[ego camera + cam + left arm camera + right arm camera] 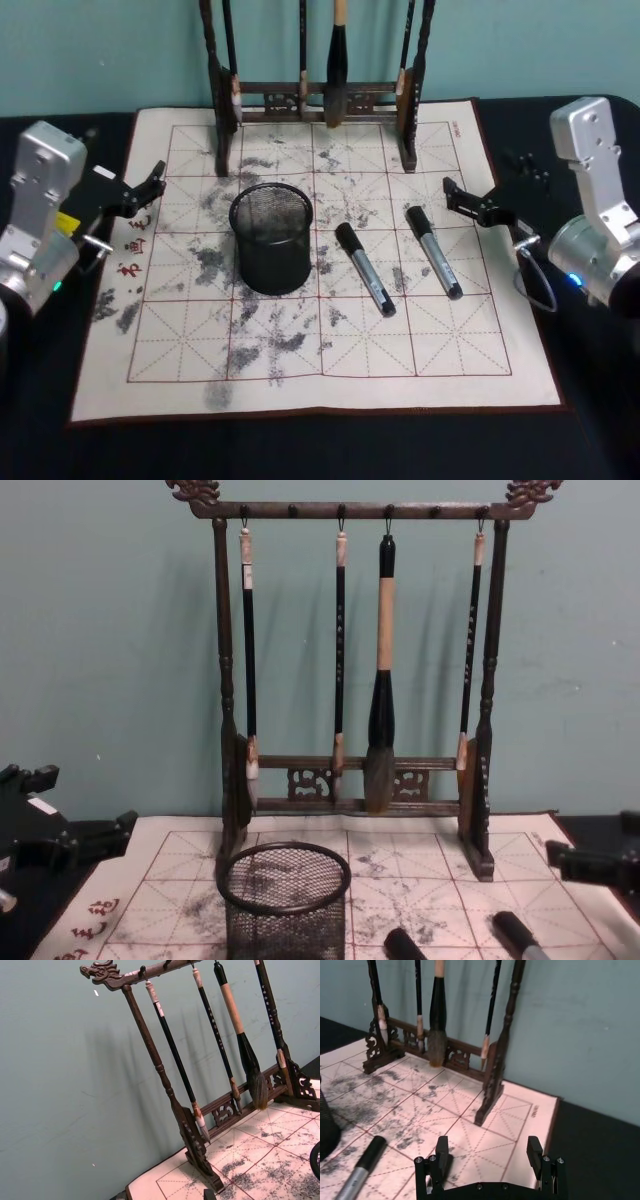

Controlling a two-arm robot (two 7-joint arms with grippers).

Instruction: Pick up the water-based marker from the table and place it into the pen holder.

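Two water-based markers with black caps and grey barrels lie on the ink-stained grid mat: one (365,270) mid-mat, the other (433,252) to its right. The black wire-mesh pen holder (271,238) stands upright left of them, and shows in the chest view (285,900). My right gripper (452,195) hovers open over the mat's right side, just behind the right marker; in the right wrist view (488,1145) its fingers stand wide apart with a marker (362,1167) nearby. At the mat's left edge my left gripper (155,182) is open, away from the holder.
A tall dark wooden rack (318,100) hung with several calligraphy brushes stands along the mat's back edge, before a teal wall. The mat (300,370) lies on a black tabletop. Its front strip holds only ink smudges.
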